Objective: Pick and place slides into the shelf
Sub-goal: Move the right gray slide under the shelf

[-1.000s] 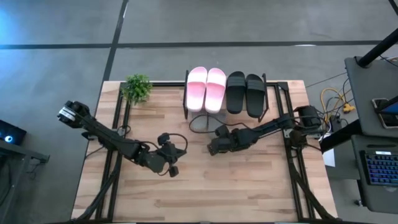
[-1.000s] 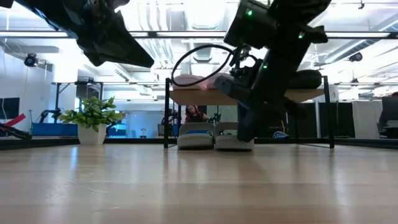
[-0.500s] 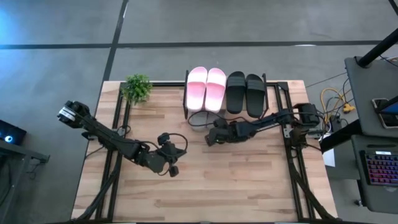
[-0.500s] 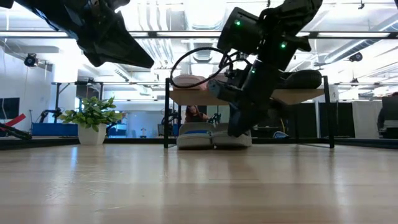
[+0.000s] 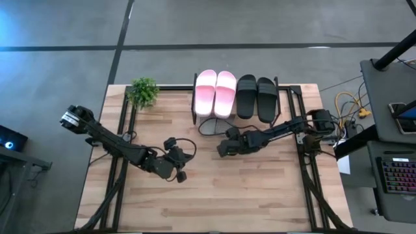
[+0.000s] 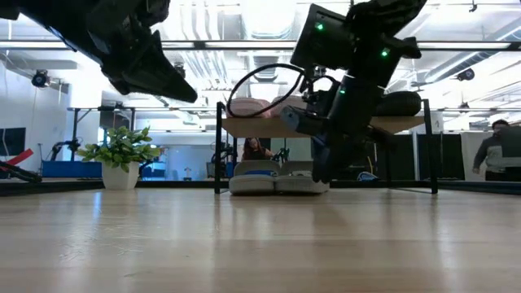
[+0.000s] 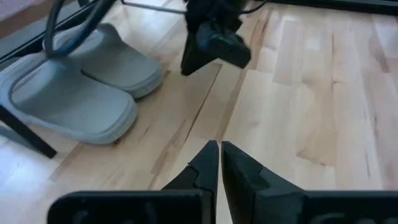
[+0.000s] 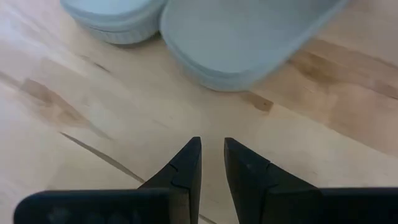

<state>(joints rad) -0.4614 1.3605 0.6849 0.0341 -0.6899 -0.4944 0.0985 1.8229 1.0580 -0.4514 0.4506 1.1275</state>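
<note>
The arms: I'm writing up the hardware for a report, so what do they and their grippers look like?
Both arms are dark, jointed and slim. The left arm has a pale block at its base end, and a black cable loops beside the left gripper. The right gripper has two black, wedge-shaped fingers tapering to points. In the low view, small green lights glow on the right arm, with a black cable looping off it.

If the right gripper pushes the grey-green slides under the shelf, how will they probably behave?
The grey-green slides lie flat on their wide soles, so they should slide, not roll or tip. Their thick, rounded, foam-like look suggests they are light and slightly springy. The smooth table offers little to stop them, so a nudge from the right gripper off centre may turn one.
</note>
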